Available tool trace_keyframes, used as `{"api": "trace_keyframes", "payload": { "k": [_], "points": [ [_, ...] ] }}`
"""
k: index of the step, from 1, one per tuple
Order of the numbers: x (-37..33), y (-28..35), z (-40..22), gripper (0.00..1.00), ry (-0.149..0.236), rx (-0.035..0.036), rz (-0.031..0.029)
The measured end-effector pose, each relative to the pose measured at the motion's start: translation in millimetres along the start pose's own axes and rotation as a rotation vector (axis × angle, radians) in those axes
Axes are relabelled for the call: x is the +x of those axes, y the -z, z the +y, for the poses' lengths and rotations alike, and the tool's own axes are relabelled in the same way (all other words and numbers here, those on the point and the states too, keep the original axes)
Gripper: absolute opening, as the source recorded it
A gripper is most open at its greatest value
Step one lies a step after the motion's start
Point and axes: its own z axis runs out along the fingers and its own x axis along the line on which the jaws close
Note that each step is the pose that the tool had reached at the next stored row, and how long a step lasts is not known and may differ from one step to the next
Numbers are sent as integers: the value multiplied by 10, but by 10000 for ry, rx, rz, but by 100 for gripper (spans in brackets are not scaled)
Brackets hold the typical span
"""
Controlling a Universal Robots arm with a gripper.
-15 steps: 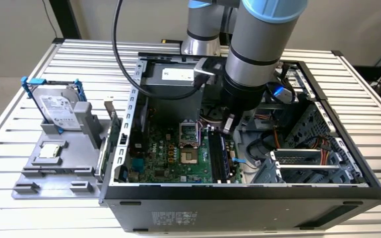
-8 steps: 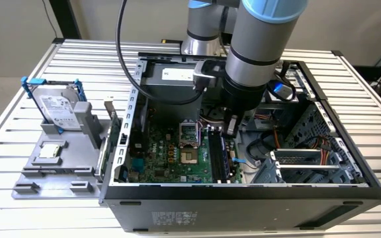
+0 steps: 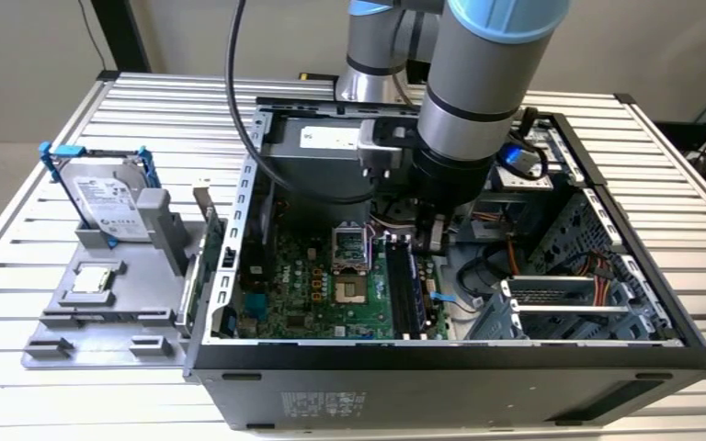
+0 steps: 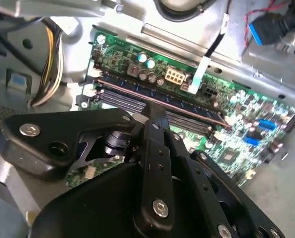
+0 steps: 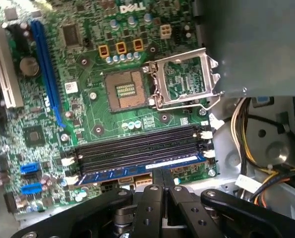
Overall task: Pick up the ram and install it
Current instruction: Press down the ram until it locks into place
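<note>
While the arm reaches down into the open computer case (image 3: 451, 358), the pincer (image 5: 159, 173) sits with its fingers together directly above the ram (image 5: 137, 170), tips a little above its upper edge. That ram, a bluish stick, stands seated in the memory slot nearest the pincer, beside the three other dark slots (image 5: 137, 144) on the motherboard (image 5: 88, 59), past the open CPU socket (image 5: 125, 89). Beside the case on the counter (image 3: 34, 184), a hard drive (image 3: 110, 204) stands in a grey holder.
</note>
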Motion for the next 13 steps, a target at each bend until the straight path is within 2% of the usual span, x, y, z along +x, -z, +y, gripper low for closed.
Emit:
{"api": "trace_keyframes", "payload": {
  "k": [5, 10, 13],
  "points": [
    [0, 1, 0, 0, 905, 6, -16],
    [0, 0, 0, 0, 1856, -19, -31],
    [0, 0, 0, 0, 1901, -21, -31]
  ]
}}
